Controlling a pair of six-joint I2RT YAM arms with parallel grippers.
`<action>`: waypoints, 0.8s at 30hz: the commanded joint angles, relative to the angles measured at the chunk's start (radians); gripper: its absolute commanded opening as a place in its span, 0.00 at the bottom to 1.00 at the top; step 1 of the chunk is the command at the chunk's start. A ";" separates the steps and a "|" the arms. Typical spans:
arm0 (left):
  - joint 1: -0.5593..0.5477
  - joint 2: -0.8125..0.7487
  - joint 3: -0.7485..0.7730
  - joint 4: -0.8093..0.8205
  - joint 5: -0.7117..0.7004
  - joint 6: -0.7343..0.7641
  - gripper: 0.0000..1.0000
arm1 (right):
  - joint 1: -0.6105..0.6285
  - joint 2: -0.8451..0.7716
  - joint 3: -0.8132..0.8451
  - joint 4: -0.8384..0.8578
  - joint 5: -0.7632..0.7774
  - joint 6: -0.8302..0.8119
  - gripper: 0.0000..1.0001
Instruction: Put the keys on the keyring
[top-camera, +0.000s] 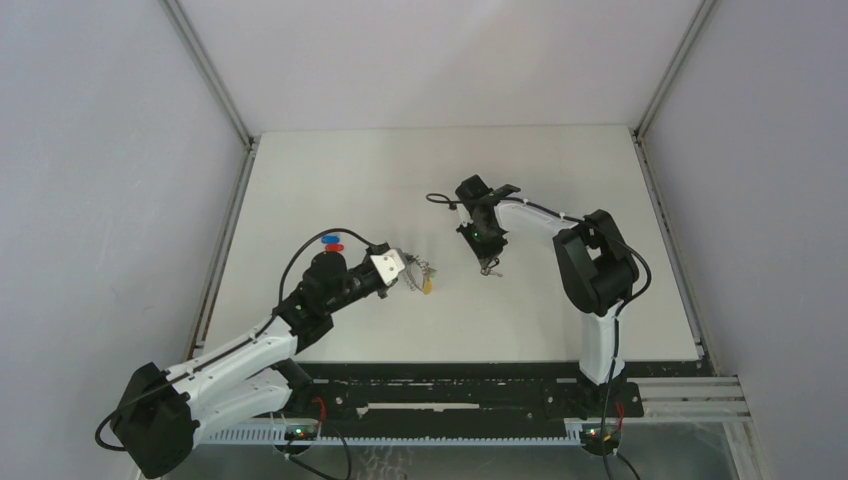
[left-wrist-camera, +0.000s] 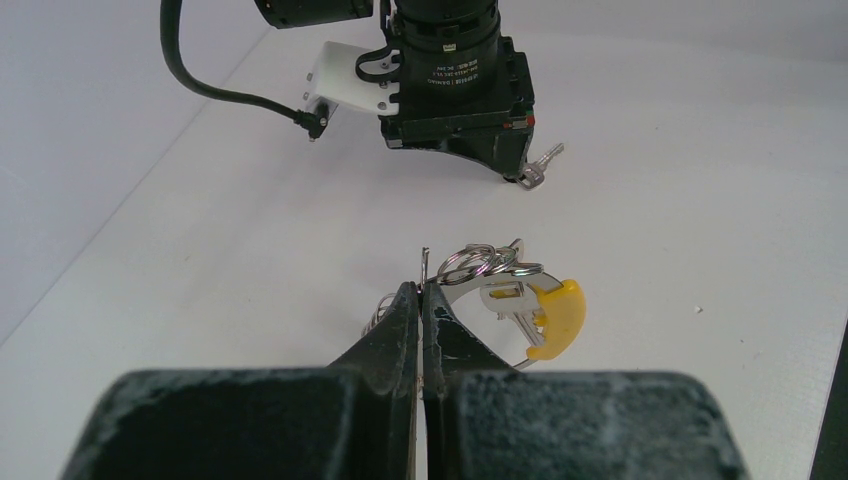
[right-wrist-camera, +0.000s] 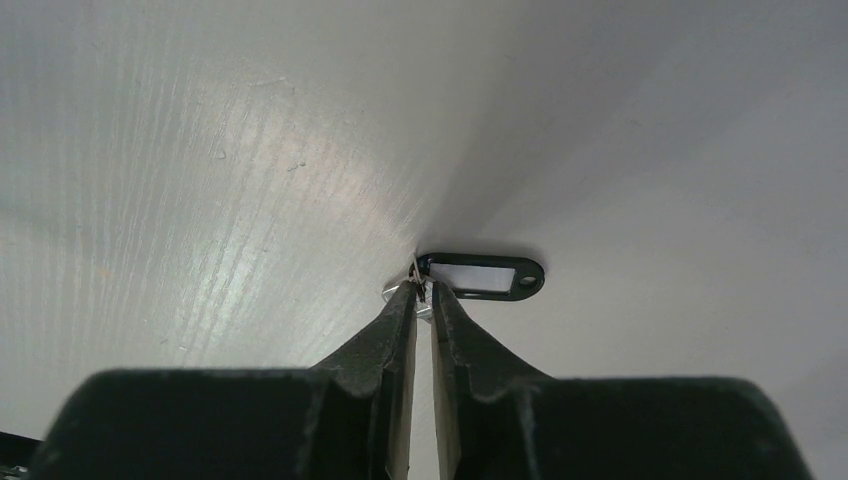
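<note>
While the left tool clamps one silver keyring with a yellow strip at frame centre, the right tool pinches one tiny black key tag above it; two blue- and red-headed keys lie left.

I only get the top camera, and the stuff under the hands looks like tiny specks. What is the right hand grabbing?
Observer: Its wrist camera shows the right hand closed on one end of a black oblong plastic tag with a white label.
Operator: Is there a key there too?
Observer: Yes. The left wrist camera shows a small silver key poking out low beside that hand.
Operator: And the left hand?
Observer: The left hand is shut on a keyring of silver metal rings, pinching them right at its fingertips.
</note>
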 joint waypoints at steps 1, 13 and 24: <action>-0.002 -0.007 0.010 0.046 -0.001 -0.001 0.00 | -0.001 0.007 0.006 0.017 -0.012 0.006 0.10; -0.002 -0.008 0.009 0.046 -0.002 0.000 0.00 | 0.000 -0.005 0.003 0.005 -0.018 -0.005 0.00; -0.002 -0.042 0.009 0.046 0.001 0.005 0.00 | 0.015 -0.283 -0.096 0.013 -0.079 -0.113 0.00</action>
